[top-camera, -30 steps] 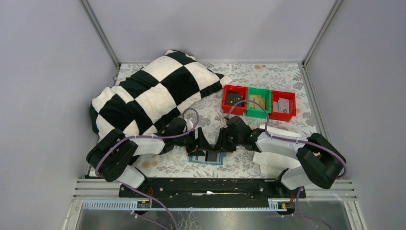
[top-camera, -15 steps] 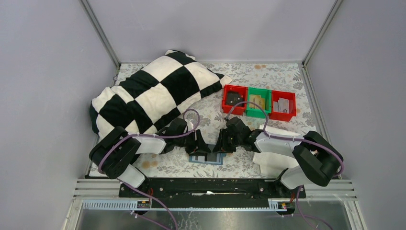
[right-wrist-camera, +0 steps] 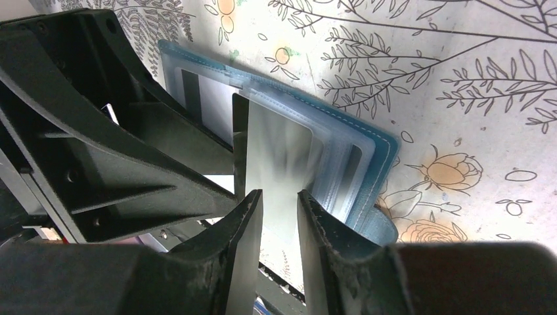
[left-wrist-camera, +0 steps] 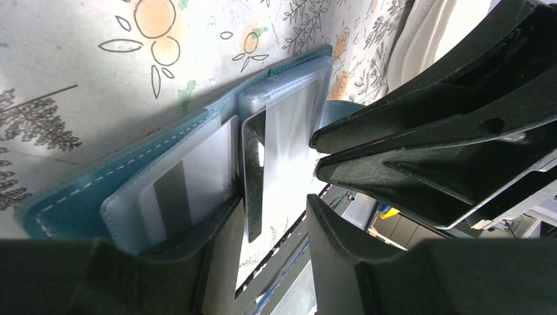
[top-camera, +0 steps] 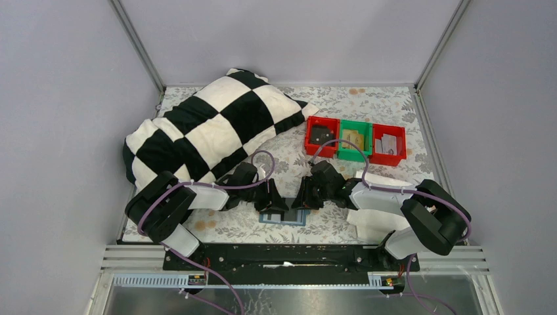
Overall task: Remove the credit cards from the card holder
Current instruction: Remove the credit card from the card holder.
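left tool [top-camera: 281, 206] lower, both arms' elbows [top-camera: 161, 213] outward

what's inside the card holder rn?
Card holder lies open: stacked clear sleeves, one raised at the right gripper. A pale card with a dark stripe sits in a flat sleeve. Sleeves overlap and glare, so the card count is unclear.

The card holder [top-camera: 284, 218] lies between left gripper [top-camera: 278, 206] and right gripper [top-camera: 299, 203].

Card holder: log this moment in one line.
card holder lying open | left gripper jaws apart around sleeve edge | right gripper grip unclear | cards inside
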`<move>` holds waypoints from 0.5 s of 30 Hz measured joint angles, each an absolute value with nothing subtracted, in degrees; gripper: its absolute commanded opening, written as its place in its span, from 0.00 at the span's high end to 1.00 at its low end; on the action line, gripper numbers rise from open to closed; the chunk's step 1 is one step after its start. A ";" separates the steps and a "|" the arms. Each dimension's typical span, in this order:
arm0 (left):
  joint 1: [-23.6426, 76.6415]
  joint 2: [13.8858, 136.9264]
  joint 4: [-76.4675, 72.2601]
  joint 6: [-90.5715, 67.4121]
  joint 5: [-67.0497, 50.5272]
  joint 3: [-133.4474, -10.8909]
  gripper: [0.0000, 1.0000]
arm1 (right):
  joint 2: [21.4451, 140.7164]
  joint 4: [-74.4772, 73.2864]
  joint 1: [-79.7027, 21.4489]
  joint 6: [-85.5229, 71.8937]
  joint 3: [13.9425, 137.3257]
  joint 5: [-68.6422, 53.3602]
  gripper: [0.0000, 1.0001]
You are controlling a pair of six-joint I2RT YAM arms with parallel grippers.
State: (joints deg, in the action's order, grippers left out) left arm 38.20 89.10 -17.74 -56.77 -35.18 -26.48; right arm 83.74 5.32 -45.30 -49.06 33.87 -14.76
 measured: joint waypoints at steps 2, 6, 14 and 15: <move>38.20 89.10 -17.72 -56.58 -35.05 -26.48 0.54 | 83.74 5.50 -45.30 -49.17 33.82 -14.81 0.66; 38.35 88.88 -17.21 -55.53 -33.98 -26.61 0.64 | 83.74 5.69 -45.30 -49.30 33.71 -14.85 0.66; 38.41 89.12 -15.75 -54.50 -32.21 -26.59 0.99 | 83.74 6.00 -45.30 -49.34 33.56 -14.87 0.67; 38.39 89.21 -15.79 -54.46 -32.47 -26.59 1.00 | 83.74 6.00 -45.30 -49.34 33.56 -14.87 0.67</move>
State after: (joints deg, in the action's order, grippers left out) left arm 38.39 89.21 -15.79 -54.46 -32.47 -26.59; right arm 83.74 6.00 -45.30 -49.34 33.56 -14.87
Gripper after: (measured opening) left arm 0.087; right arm 0.336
